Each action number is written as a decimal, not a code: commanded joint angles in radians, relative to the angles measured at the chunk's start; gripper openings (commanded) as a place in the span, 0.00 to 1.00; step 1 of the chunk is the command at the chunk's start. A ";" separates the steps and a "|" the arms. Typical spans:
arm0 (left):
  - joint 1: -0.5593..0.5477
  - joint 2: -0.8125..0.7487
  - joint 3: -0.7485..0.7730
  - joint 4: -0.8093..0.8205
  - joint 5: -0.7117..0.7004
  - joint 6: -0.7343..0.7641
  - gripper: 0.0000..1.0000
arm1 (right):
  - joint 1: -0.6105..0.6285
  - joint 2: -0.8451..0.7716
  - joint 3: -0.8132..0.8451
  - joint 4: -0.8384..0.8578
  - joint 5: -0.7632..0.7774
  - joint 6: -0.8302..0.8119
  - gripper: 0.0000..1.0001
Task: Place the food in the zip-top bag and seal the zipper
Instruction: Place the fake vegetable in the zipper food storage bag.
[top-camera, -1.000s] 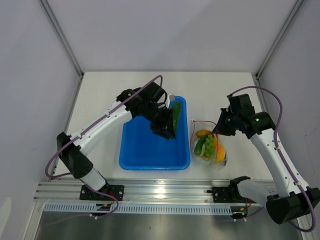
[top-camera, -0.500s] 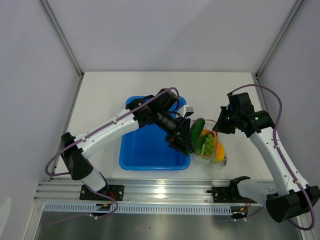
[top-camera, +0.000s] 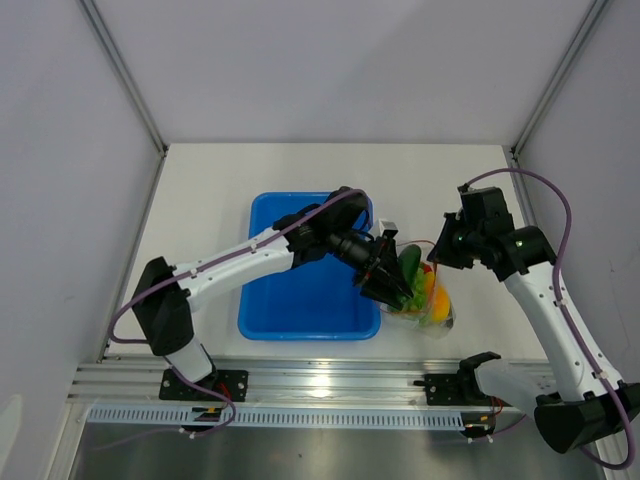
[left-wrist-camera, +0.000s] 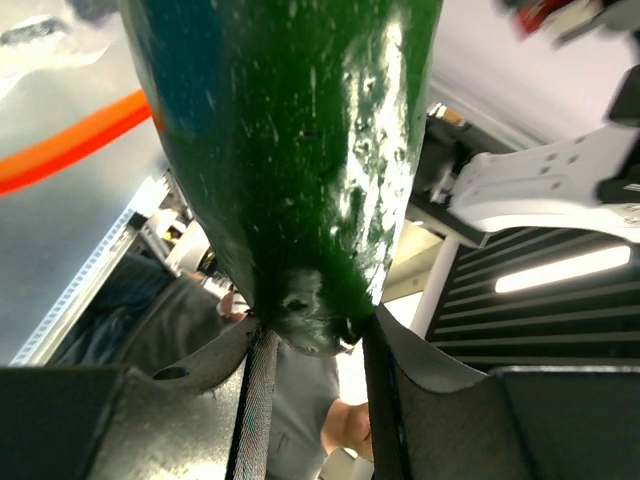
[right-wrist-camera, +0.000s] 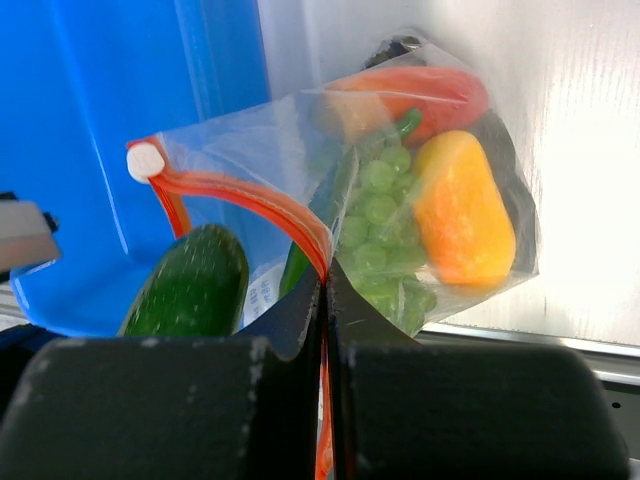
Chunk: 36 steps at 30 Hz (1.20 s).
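- Grips the cucumber (left-wrist-camera: 290, 150) by its butt end, pinched between the left gripper's (left-wrist-camera: 310, 335) jaws, nose pointing at the bag's (right-wrist-camera: 230, 140) mouth.
- Pins the zipper (right-wrist-camera: 250, 195) in the right gripper (right-wrist-camera: 325, 300), jaws pressed together on the strip, holding one lip of the bag up.
- Shows fruit (right-wrist-camera: 455, 210) and a green bunch (right-wrist-camera: 375, 200) lying inside the bag and filling its bottom.
- Cannot tell whether the nose is inside the bag's mouth or beside its lip.
- Risks folding the bag's mouth shut or dragging the bag along if pushed straight against the film.
- Risks pulling the strip out of the right jaws under a hard push into the bag.
- Risks a slip or roll on release, being glossy, round and held only by one end.
- Leaves little room: tray (top-camera: 300, 300) wall just left of the bag, contents below the mouth; more open table (top-camera: 450, 190) right of and beyond the bag.
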 joint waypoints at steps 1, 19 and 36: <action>-0.007 0.014 0.009 0.073 -0.009 -0.193 0.02 | 0.005 -0.032 0.036 0.006 0.017 0.006 0.00; 0.016 0.075 0.015 -0.039 -0.141 -0.161 0.75 | 0.006 -0.042 0.039 -0.005 0.012 -0.017 0.00; 0.094 0.095 0.352 -0.598 -0.460 0.368 0.95 | 0.005 -0.032 0.040 -0.017 0.006 -0.032 0.00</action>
